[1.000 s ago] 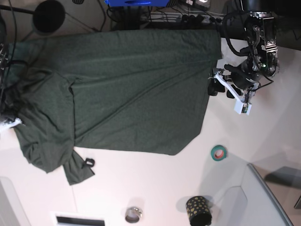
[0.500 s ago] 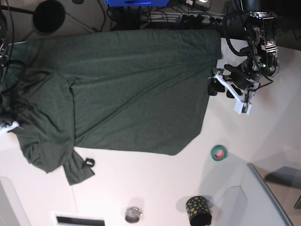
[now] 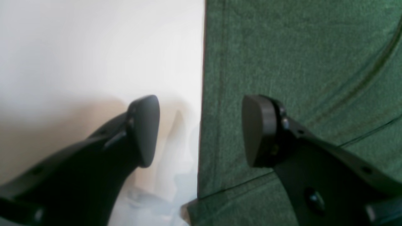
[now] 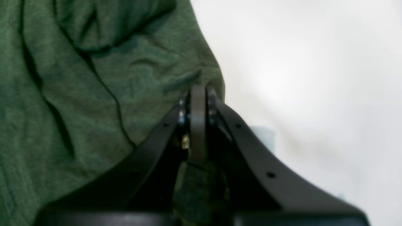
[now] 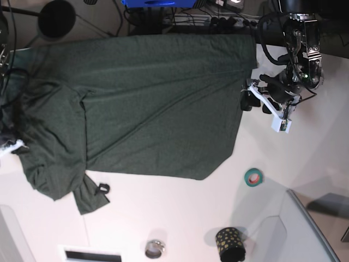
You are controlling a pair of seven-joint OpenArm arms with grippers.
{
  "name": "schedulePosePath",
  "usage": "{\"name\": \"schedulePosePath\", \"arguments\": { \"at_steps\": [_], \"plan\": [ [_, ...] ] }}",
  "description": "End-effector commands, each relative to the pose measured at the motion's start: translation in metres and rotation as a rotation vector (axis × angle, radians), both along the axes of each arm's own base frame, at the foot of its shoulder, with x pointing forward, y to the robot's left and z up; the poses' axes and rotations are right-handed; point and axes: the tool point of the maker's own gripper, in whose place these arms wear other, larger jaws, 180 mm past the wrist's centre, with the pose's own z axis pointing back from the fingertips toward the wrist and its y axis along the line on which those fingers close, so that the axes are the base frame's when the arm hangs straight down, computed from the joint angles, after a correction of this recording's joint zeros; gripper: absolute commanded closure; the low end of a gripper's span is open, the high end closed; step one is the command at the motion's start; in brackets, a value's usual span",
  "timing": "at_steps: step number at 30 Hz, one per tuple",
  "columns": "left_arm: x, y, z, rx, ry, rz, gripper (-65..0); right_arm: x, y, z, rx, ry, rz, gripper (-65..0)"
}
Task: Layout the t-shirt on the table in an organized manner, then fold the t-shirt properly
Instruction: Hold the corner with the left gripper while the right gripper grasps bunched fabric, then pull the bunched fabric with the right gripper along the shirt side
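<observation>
Left wrist view: the left gripper (image 3: 201, 130) is being held wide, one finger (image 3: 143, 128) over bare table (image 3: 94, 56), the other above the shirt (image 3: 298, 56); the straight hem is lying between them, nothing gripped. Right wrist view: the right gripper (image 4: 198, 103) is being kept pinched together at the shirt's rumpled edge (image 4: 94, 94); cloth is probably being held, though the nip itself is blurred. Base view: the shirt (image 5: 158, 103) is being spread across the far half of the table (image 5: 180, 218), smooth toward the left gripper (image 5: 253, 102) at the hem, bunched and doubled over at the opposite end where the right arm is barely visible at the frame edge. A tape roll (image 5: 253, 177), a dotted cup (image 5: 230, 244) and a small clip (image 5: 102, 189) are lying near. Layout is judged unfinished; next, the bunched end is to be drawn out flat while the hem is being pinned or gripped.
</observation>
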Motion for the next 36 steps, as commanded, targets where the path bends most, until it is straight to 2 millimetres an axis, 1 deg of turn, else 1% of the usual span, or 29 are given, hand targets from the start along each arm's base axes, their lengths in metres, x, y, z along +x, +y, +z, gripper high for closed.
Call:
{"name": "schedulePosePath", "arguments": {
  "at_steps": [1,3,4,7,10,13,14,16,17,20,24,32,33,34,35,36],
  "plan": [
    [0.01,0.003,0.012,0.003,-0.048,-0.001,-39.7,0.015,-0.014,0.026,-0.036,-0.078,0.001,0.0],
    [0.011,0.003,0.012,0.004,-0.048,-0.001,-39.7,0.01,-0.015,0.032,-0.076,-0.099,0.03,0.0],
    [0.012,0.003,0.013,0.004,-0.049,-0.001,-39.7,0.009,-0.014,0.038,-0.097,-0.111,0.045,0.0],
    [0.012,0.003,0.013,0.004,-0.049,-0.001,-39.7,0.003,-0.013,0.047,-0.098,-0.098,0.041,0.0],
    [0.013,0.003,0.014,0.004,-0.052,-0.001,-39.7,-0.007,-0.016,0.067,-0.122,-0.131,0.031,0.0],
    [0.013,0.003,0.013,0.003,-0.051,0.0,-39.7,-0.01,0.001,0.079,-0.144,-0.126,0.083,0.0],
    [0.013,0.003,0.013,0.003,-0.05,0.0,-39.7,-0.014,0.002,0.082,-0.158,-0.104,0.095,0.0],
    [0.014,0.003,0.013,0.003,-0.051,0.0,-39.7,-0.02,0.009,0.082,-0.166,-0.07,0.114,0.0],
    [0.014,0.003,0.013,0.003,-0.051,0.0,-39.7,-0.023,0.017,0.081,-0.161,-0.06,0.123,0.0],
    [0.014,0.003,0.013,0.003,-0.05,0.001,-39.7,-0.036,0.024,0.085,-0.166,-0.04,0.121,0.0],
    [0.014,0.003,0.013,0.003,-0.05,0.001,-39.7,-0.052,0.035,0.079,-0.161,0.021,0.136,0.0],
    [0.014,0.003,0.013,0.002,-0.051,0.001,-39.7,-0.09,0.062,0.041,-0.08,0.208,0.145,-0.3],
    [0.014,0.003,0.013,0.002,-0.051,0.001,-39.7,-0.092,0.064,0.038,-0.073,0.224,0.145,-2.3],
    [0.014,0.003,0.013,0.002,-0.051,0.001,-39.7,-0.095,0.064,0.037,-0.071,0.247,0.146,-6.5],
    [0.014,0.003,0.013,0.002,-0.051,0.001,-39.7,-0.096,0.064,0.037,-0.068,0.267,0.146,-13.8],
    [0.014,0.003,0.013,0.002,-0.051,0.001,-39.7,-0.094,0.064,0.043,-0.077,0.269,0.149,-22.2]
  ]
}}
